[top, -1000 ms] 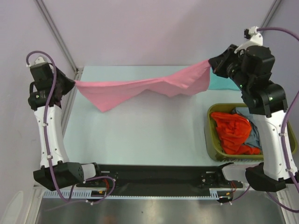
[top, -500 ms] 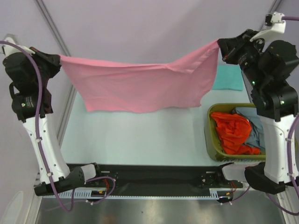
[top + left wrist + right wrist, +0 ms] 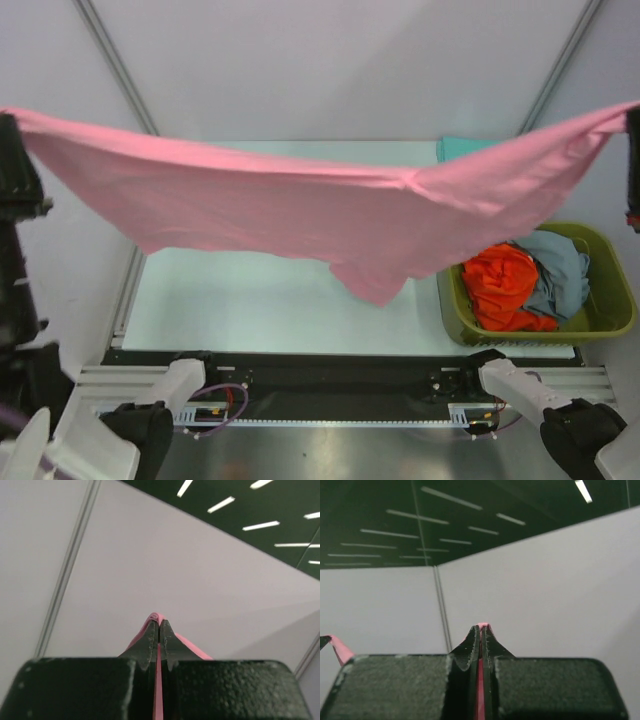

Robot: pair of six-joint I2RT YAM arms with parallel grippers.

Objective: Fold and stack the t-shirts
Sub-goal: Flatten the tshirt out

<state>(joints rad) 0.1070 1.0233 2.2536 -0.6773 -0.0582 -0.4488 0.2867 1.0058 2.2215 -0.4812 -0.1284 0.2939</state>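
Top external: left pincer [image 3: 159,623] and right pincer [image 3: 481,629] clamp opposite ends of pink t-shirt [image 3: 300,215].

The spread t-shirt [image 3: 300,205] hangs over the worktop [image 3: 250,295] from side to side — left end pinched in the left hand [image 3: 159,630], right end in the right hand [image 3: 481,632]. At near right sits the basket [image 3: 600,325], a first shirt [image 3: 500,285] in its left part, a second shirt [image 3: 560,270] in its right — behind it lies a third shirt [image 3: 462,148].

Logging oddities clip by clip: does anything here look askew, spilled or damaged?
Nothing looks spilled or damaged. The pink t-shirt is stretched in the air between the left gripper and the right gripper, both with jaws shut on it. It hangs unevenly, its lower edge drooping lowest right of centre.
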